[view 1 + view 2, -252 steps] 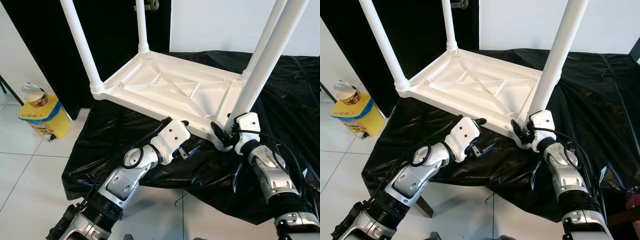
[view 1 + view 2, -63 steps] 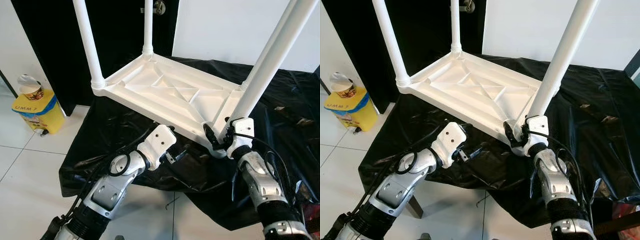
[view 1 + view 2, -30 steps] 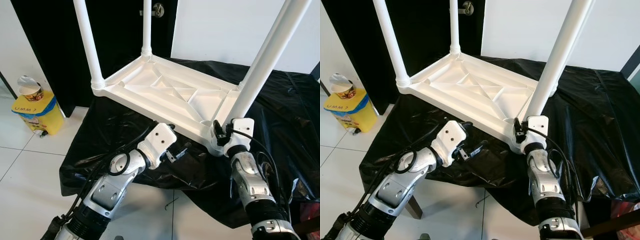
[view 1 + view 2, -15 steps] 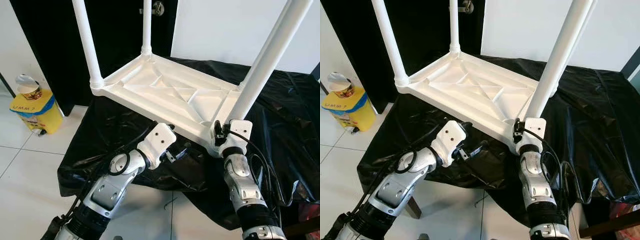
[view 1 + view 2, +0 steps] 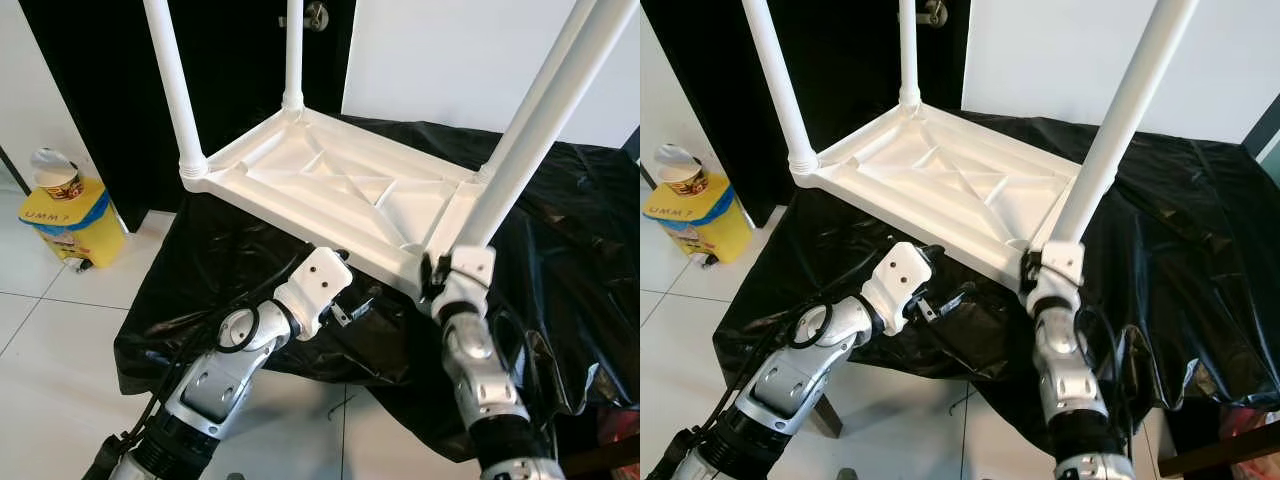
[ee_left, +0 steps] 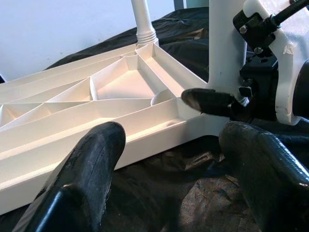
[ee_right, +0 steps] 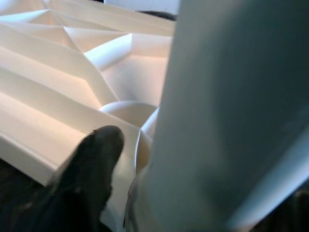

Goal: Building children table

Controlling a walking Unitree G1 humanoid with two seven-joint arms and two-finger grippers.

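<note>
table legs (image 5: pixel 172 85) cut off above, near leg (image 7: pixel 231 111) blurred, door handle (image 5: pixel 316 15) cropped

Yellow bin (image 5: pixel 63 223) at the left edge of the frame showing the letters "UMM" on its lid

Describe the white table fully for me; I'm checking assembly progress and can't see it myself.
The white table looks like moulded plastic and lies upside down on a black sheet, its ribbed underside facing up. Four round white legs rise from its corners, running out of the picture at the top. The right gripper is at the base of the nearest leg; its fingers flank that leg in the right wrist view. The left gripper hovers open beside the near edge, not touching.
</note>
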